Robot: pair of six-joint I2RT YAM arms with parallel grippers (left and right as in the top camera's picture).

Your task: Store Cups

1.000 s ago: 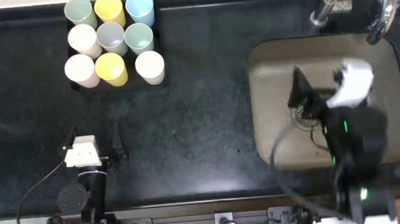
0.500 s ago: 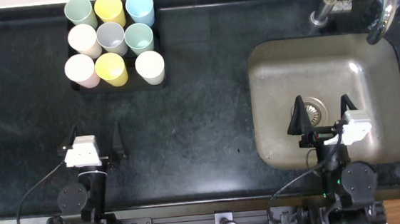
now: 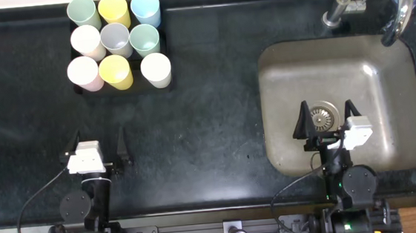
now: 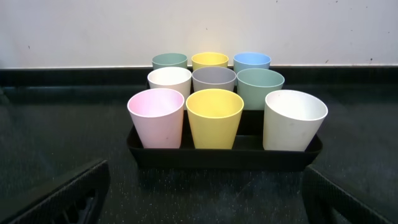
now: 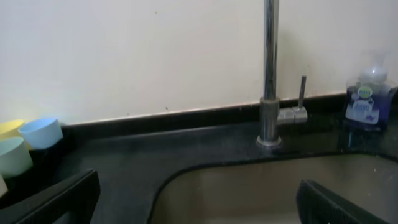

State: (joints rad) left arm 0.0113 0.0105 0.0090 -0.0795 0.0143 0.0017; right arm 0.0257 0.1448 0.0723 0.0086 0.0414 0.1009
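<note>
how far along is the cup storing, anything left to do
Done: nine cups stand in the black tray, filling it. In hand: nothing; left gripper and right gripper are open and empty, the right over the sink. Left: apparently nothing, no loose cup visible.

A dark speckled bench is seen, on which a black tray is set at the back left, a steel sink is let into the right side, and a faucet and a blue soap bottle are stood behind it.
</note>
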